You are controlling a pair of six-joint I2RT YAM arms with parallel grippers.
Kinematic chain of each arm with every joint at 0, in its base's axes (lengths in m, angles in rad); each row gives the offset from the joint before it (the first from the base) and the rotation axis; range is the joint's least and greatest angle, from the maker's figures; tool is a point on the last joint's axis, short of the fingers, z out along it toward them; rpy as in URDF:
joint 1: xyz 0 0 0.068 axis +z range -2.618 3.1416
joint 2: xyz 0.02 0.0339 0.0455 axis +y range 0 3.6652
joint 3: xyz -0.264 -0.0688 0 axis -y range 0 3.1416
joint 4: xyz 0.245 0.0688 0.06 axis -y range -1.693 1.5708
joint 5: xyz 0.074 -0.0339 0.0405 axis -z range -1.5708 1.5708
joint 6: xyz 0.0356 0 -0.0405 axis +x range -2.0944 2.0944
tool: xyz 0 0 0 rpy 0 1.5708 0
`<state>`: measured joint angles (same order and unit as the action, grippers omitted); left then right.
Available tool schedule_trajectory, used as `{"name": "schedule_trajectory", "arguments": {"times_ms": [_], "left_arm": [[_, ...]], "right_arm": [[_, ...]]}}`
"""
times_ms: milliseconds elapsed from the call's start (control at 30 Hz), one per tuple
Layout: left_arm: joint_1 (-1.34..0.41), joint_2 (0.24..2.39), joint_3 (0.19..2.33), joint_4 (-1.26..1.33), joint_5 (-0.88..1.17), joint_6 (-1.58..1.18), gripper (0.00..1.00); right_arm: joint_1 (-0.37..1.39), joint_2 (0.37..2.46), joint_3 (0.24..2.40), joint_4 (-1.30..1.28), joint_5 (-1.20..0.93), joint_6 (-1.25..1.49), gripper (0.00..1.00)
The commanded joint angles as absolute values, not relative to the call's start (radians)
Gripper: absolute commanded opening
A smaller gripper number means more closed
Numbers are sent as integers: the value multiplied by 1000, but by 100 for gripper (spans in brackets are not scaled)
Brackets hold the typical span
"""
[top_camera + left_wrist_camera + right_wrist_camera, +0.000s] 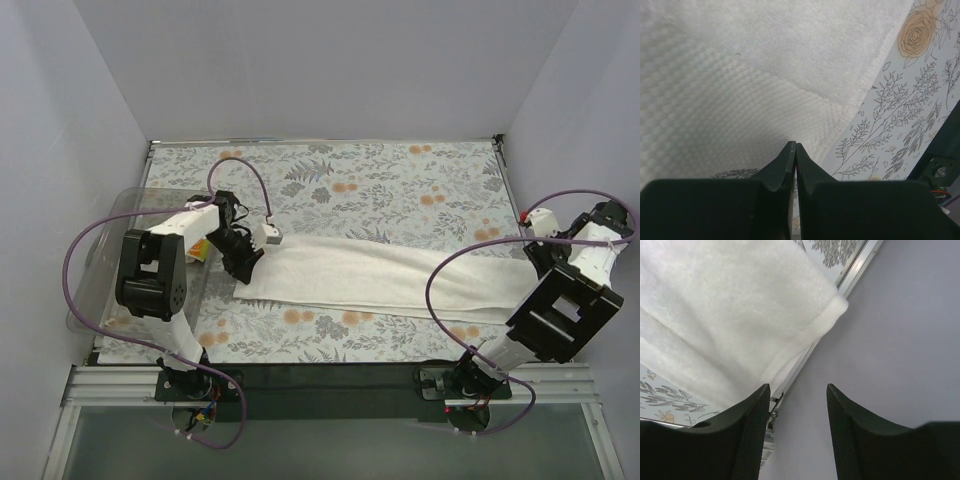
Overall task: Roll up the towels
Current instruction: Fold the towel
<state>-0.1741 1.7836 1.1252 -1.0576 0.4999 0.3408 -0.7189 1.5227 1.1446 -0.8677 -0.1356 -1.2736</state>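
Note:
The large white towel point(380, 275) lies folded into a long strip across the fern-patterned covering. My left gripper point(244, 264) is at its left end. In the left wrist view the left gripper point(794, 145) is shut, its tips at the towel's point(740, 85) woven border, with no cloth seen between the jaws. My right gripper point(534, 262) is at the towel's right end. In the right wrist view the right gripper point(796, 392) is open and empty, just past the towel's corner point(740, 315), over the table's edge. A small orange-and-white thing point(199, 249), perhaps the printed cloth, shows behind the left arm.
A clear plastic bin point(105, 220) stands at the left edge, beside the left arm. A metal rail point(855, 267) borders the table on the right, with the grey wall point(900, 365) just beyond. Purple cables loop over both arms.

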Motion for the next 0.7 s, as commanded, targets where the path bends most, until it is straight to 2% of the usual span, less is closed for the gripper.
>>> {"name": "schedule_trajectory", "arguments": {"times_ms": [0, 133, 467, 667], "left_arm": [[-173, 1738, 1198, -1077, 483, 387, 3], [-176, 1769, 1255, -1078, 492, 364, 6], [-199, 1847, 1243, -985, 460, 278, 8], [-199, 1841, 1180, -947, 442, 258, 13]], "right_arm": [[-689, 1499, 1236, -960, -250, -1239, 47], [-675, 1500, 1278, -1002, -301, -1244, 54], [-551, 1563, 1146, -808, -69, -1079, 42], [-568, 1618, 1218, -805, 44, -982, 51]]}}
